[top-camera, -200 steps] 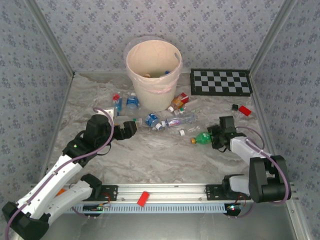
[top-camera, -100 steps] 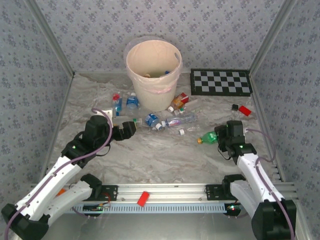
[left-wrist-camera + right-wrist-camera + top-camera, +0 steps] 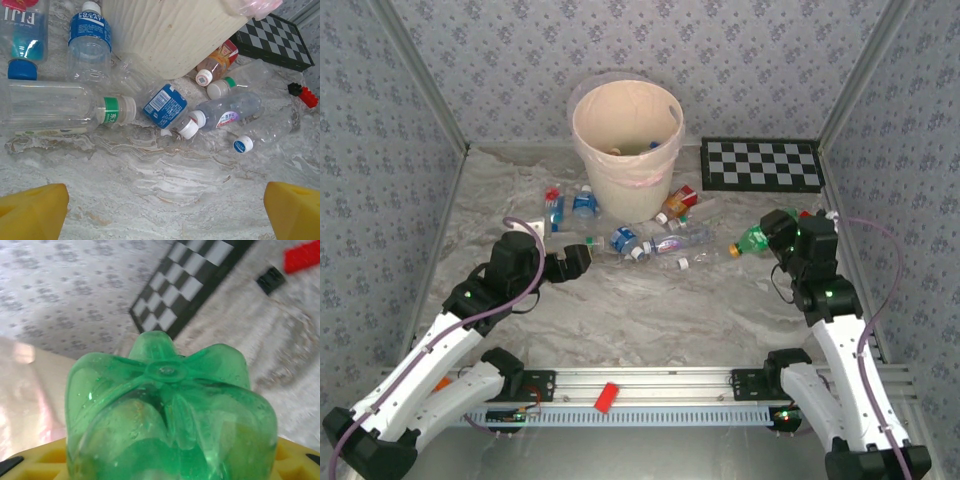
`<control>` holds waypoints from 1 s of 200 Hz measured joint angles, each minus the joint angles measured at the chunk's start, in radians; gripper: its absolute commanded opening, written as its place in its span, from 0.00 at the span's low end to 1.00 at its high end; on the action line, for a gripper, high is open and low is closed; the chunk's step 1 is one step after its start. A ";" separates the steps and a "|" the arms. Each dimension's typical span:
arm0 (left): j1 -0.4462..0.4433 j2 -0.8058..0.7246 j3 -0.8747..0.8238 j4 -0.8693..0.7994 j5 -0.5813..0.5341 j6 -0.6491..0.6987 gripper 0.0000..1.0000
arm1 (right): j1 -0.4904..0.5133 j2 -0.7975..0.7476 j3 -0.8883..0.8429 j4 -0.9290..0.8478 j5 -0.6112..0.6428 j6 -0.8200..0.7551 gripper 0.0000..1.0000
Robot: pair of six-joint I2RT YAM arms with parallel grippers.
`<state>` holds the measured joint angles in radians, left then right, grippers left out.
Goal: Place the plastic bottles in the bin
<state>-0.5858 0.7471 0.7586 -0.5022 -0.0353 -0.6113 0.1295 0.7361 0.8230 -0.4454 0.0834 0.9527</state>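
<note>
My right gripper [image 3: 772, 236] is shut on a green plastic bottle [image 3: 751, 241], held off the table to the right of the bin [image 3: 620, 180], cap end pointing left. In the right wrist view the green bottle's base [image 3: 170, 405] sits between my yellow fingers [image 3: 45, 460]. My left gripper [image 3: 582, 258] is open and empty, well above the table just short of several bottles [image 3: 660, 240] lying in front of the bin. In the left wrist view a clear bottle with a green band [image 3: 50, 107] and a blue-labelled one [image 3: 165, 105] lie ahead of that gripper [image 3: 162, 215].
A checkerboard [image 3: 761, 165] lies at the back right, with a small red block [image 3: 817, 213] near it. More bottles [image 3: 570, 205] lie left of the bin. A red piece [image 3: 607, 397] sits on the front rail. Patterned walls enclose the table.
My right arm has lifted the green bottle off the table and carried it back and to the right. The left arm has not moved.
</note>
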 measured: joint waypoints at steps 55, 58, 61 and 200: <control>0.000 0.000 0.045 -0.006 -0.007 0.001 1.00 | 0.238 0.243 0.334 0.107 0.086 -0.225 0.53; 0.000 0.000 0.049 -0.007 -0.007 0.002 1.00 | 0.250 0.261 0.356 0.114 0.091 -0.238 0.53; 0.000 0.000 0.051 -0.008 -0.007 0.003 1.00 | 0.263 0.280 0.378 0.118 0.096 -0.253 0.53; 0.000 -0.125 0.065 -0.113 -0.023 0.015 1.00 | 0.441 1.161 1.416 0.198 0.114 -0.593 0.55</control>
<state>-0.5858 0.6224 0.8238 -0.6151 -0.0586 -0.5961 0.5705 1.8969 2.2395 -0.2474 0.1978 0.3595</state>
